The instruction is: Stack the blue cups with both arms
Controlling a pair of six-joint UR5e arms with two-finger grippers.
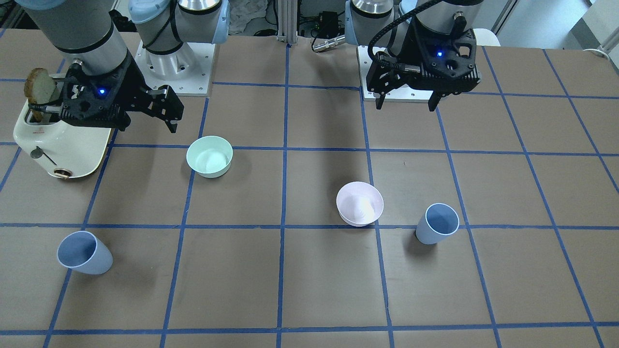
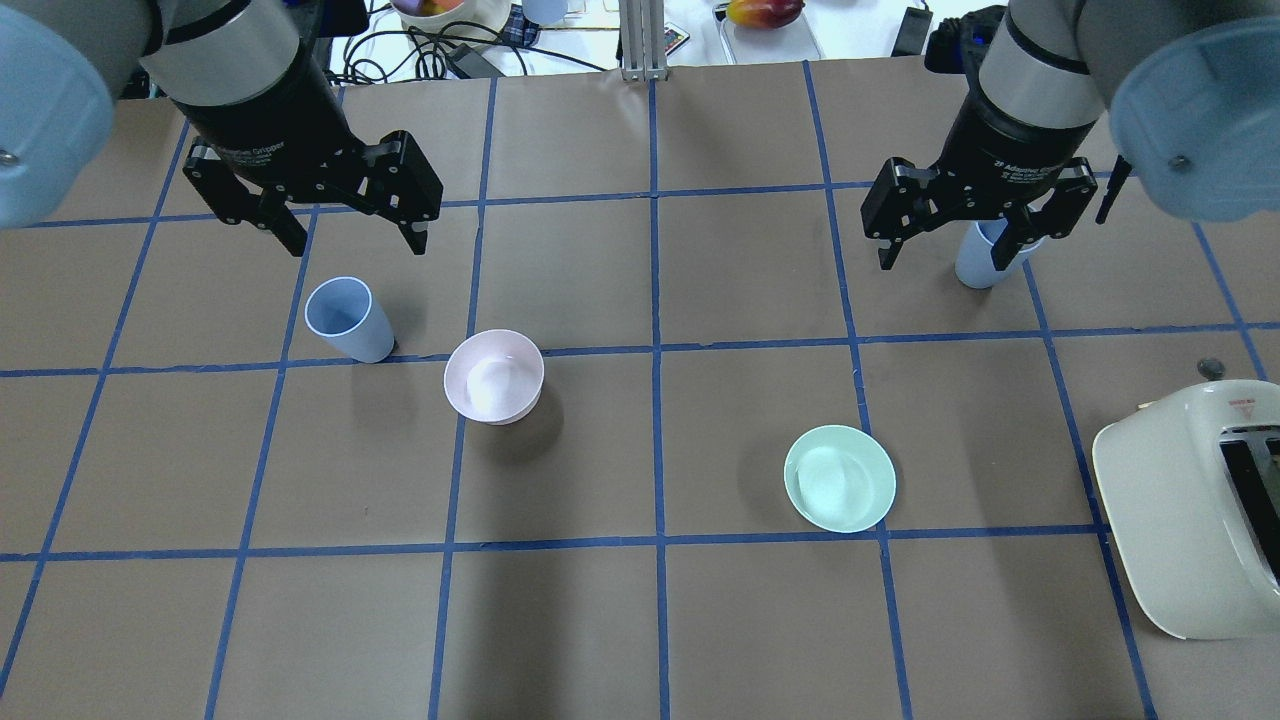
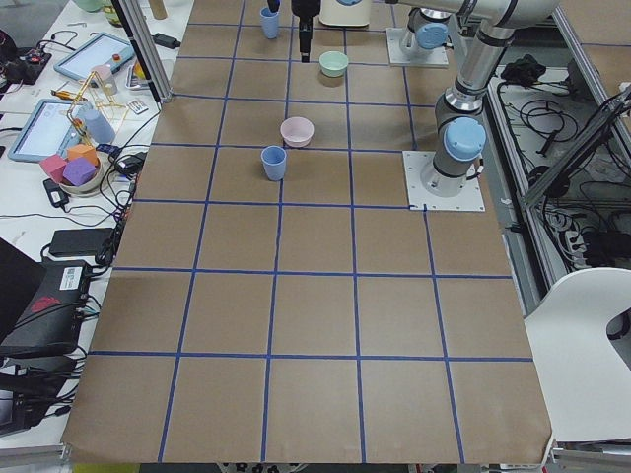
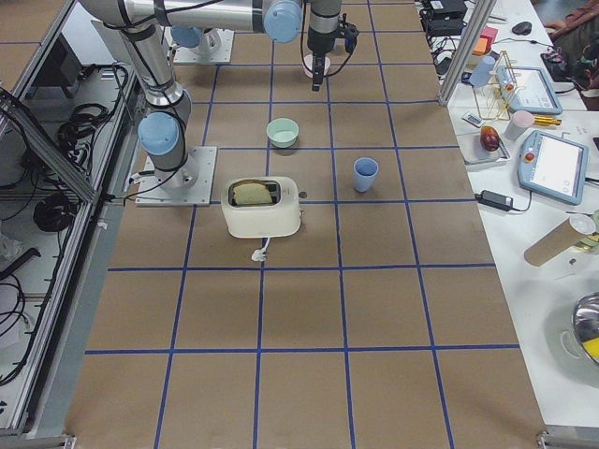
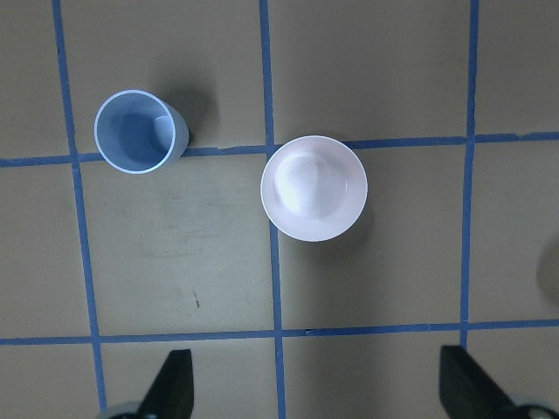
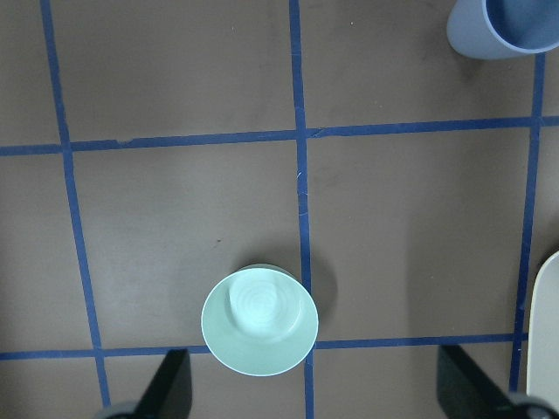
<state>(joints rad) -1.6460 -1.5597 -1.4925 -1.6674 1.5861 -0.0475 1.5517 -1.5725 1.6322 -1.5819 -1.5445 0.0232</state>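
One blue cup stands upright on the robot's left side, next to the pale pink bowl; it also shows in the front view and in the left wrist view. The other blue cup stands on the right side, partly hidden behind my right gripper in the overhead view, and at the top edge of the right wrist view. My left gripper is open and empty, above the table behind the first cup. My right gripper is open and empty, raised over the table.
A mint-green bowl sits between the right cup and the robot. A cream toaster holding a bread slice stands at the robot's far right. Cluttered side tables lie beyond the table's far edge.
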